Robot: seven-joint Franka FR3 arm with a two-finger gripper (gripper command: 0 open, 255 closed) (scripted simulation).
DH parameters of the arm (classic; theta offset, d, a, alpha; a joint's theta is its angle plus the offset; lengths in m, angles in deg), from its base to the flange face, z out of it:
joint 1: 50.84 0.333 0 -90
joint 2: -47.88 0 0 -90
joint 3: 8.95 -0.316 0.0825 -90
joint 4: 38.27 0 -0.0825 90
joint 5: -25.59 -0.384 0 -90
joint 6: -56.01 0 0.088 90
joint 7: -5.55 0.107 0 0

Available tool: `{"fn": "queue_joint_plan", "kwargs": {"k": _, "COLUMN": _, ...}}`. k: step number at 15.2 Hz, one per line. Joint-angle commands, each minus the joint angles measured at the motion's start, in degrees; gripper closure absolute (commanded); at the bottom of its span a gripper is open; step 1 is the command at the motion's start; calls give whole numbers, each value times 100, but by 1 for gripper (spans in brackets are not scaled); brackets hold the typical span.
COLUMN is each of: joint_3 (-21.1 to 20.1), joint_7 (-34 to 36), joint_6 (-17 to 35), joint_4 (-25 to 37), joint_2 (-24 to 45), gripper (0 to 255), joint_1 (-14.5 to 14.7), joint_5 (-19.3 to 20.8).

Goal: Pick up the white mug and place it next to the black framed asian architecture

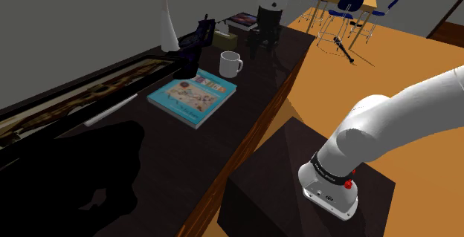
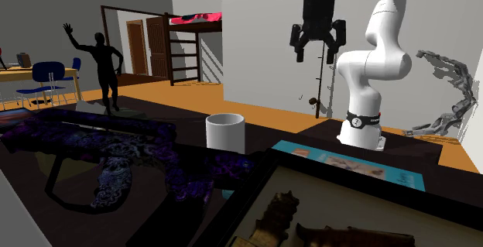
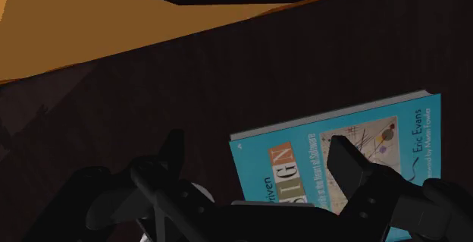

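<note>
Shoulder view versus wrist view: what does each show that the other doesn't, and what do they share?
Shoulder view: the whole white mug, the black-framed picture at that view's left, the arm's stand. Wrist view: the open gripper over the table, and the cover's author line, Eric Evans. Both: the teal book on the dark tabletop, with orange floor beside it.

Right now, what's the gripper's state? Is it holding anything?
Gripper: open, holding nothing.

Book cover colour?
Teal-blue book with a pale illustrated panel; clearest in the wrist view.
</note>
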Motion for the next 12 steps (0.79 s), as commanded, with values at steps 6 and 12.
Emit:
{"fn": "queue_joint_plan", "kwargs": {"k": 6, "joint_3": 88, "joint_7": 85, "joint_6": 877, "joint_4": 730, "joint_2": 1534, "gripper": 0, "joint_1": -85, "joint_5": -11}}
{"fn": "queue_joint_plan", "kwargs": {"k": 12, "joint_3": 165, "joint_7": 140, "joint_6": 1312, "joint_4": 1655, "joint_2": 2840, "gripper": 0, "joint_1": -149, "joint_5": -65}}
